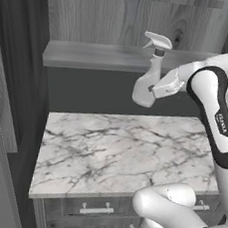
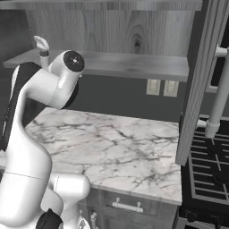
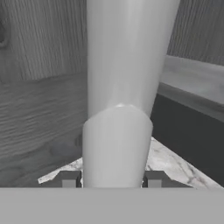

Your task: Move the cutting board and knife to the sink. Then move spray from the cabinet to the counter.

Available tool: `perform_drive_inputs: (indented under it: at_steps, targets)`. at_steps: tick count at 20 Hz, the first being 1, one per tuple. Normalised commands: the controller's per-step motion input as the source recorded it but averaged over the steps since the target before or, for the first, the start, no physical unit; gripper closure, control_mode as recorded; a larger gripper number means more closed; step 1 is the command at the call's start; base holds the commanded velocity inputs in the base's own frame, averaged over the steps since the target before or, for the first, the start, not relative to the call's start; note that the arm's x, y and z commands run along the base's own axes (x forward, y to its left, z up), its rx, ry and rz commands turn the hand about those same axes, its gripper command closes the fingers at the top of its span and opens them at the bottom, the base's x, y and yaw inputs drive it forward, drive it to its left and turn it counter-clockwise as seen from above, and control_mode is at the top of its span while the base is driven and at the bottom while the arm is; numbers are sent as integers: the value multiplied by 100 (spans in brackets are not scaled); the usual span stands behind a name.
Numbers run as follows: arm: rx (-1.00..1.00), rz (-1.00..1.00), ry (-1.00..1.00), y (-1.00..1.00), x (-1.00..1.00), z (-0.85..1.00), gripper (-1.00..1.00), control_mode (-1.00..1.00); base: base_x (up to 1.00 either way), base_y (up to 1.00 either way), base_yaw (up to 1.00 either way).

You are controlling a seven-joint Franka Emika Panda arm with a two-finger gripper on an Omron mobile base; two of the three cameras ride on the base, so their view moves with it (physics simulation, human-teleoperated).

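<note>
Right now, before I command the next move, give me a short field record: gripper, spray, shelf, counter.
gripper: gripper shut on the spray, one finger at each side of the bottle body
spray: spray tilted, held in the air in front of the cabinet shelf, above the counter's back edge, touching neither
cabinet shelf: cabinet open grey shelf, nothing seen standing on it
counter: counter white marble, bare below the bottle
stove: stove to the right of the counter

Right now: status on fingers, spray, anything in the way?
Gripper shut on spray, fingers either side of the bottle. Spray off the cabinet shelf, tilted, in the air above the counter. Nothing on the marble beneath.
</note>
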Motion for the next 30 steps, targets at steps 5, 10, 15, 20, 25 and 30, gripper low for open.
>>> perform_drive_inputs:
  at_steps: [5,10,15,20,25,30]
  targets:
    - [0,20,1,0,0,-51,100,-100,0,0,0]
    - [-2,14,4,0,0,-54,100,-100,0,0,0]
    - [-3,4,8,0,0,-51,100,-100,0,0,0]
    - [-7,0,12,0,3,-51,100,-100,0,0,0]
    - [-8,0,15,0,21,-42,100,-100,0,0,0]
    - [-4,-4,11,0,26,-39,100,-100,0,0,0]
